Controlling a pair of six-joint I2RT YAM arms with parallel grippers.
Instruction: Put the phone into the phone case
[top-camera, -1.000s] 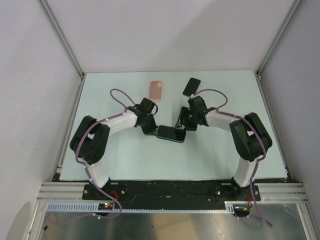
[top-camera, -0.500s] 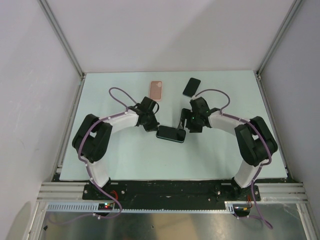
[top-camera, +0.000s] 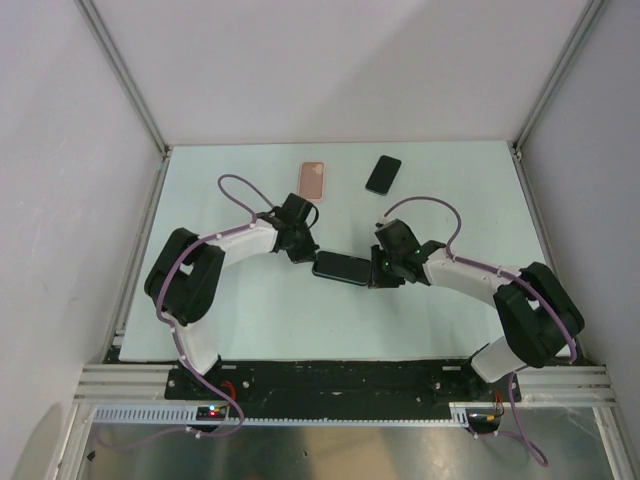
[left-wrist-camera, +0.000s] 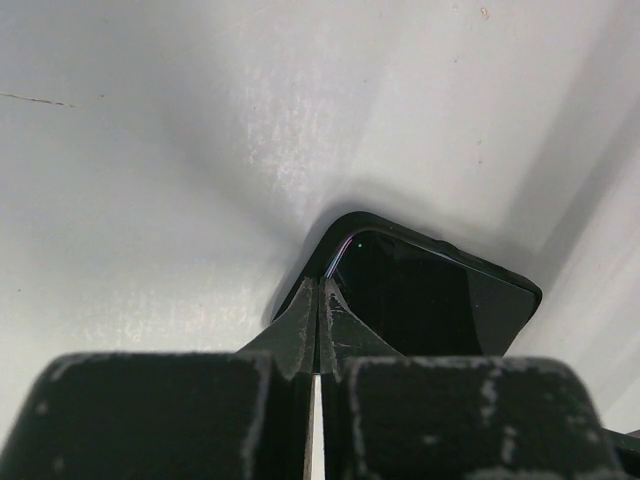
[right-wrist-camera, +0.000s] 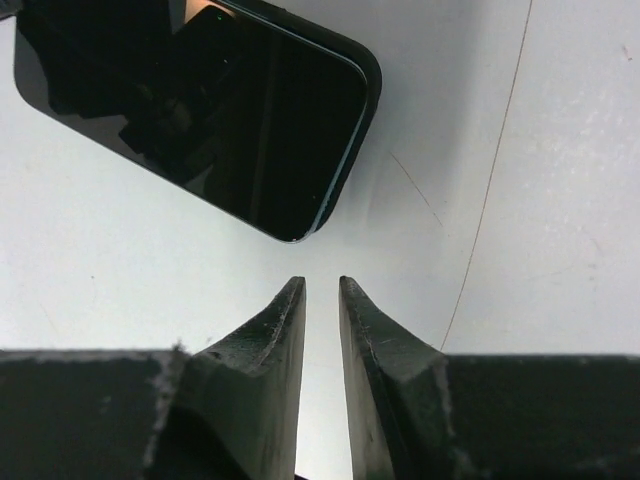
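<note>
A black phone (top-camera: 341, 267) in a dark case lies flat, screen up, at the table's middle. It also shows in the left wrist view (left-wrist-camera: 430, 300) and the right wrist view (right-wrist-camera: 200, 110). My left gripper (top-camera: 303, 252) is shut, its tips (left-wrist-camera: 320, 285) touching the phone's left corner. My right gripper (top-camera: 378, 275) sits low just right of the phone, its fingers a narrow gap apart (right-wrist-camera: 320, 282) with nothing between them. A pink phone case (top-camera: 313, 180) lies at the back, apart from both grippers.
A second black phone (top-camera: 383, 174) lies at the back, right of the pink case. White walls and metal frame rails (top-camera: 140, 120) close in the pale green table (top-camera: 250, 310) on three sides.
My right gripper has moved off the phone's right end and drawn back a little to the right. The left gripper and the phone have hardly moved.
</note>
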